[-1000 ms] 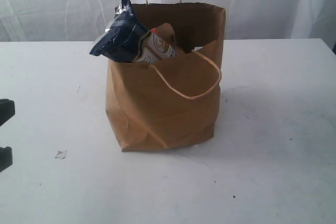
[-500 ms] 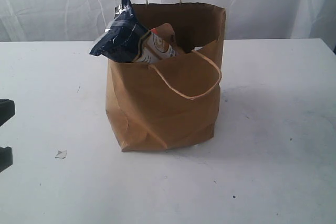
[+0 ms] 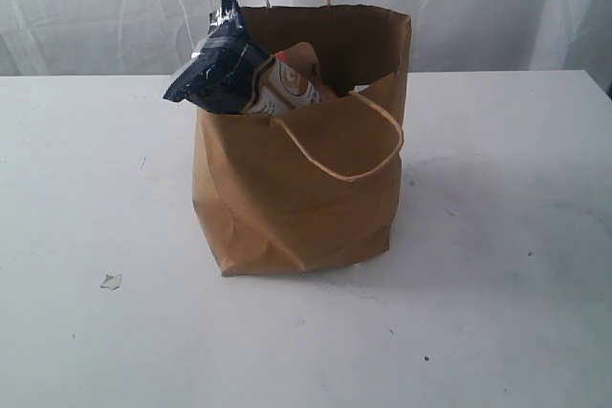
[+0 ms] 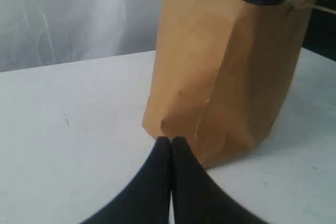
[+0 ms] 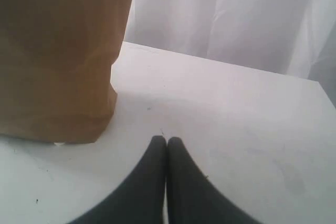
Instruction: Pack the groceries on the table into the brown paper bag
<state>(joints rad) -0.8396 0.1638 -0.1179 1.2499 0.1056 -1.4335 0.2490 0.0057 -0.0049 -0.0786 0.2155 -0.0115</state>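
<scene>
white draped curtain w/ soft folds across whole bg, even diffuse light

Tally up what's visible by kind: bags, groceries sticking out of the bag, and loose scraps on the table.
Bag: 1
Groceries showing at its top: 2 (blue packet, pouch)
Scrap: 1
Total: 4; anything deeper in the bag is hidden.

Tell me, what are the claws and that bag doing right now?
Left claw shut, empty. Right claw same. Brown paper bag upright, dark-blue packet poking out top. Small scrap on table nearby.
</scene>
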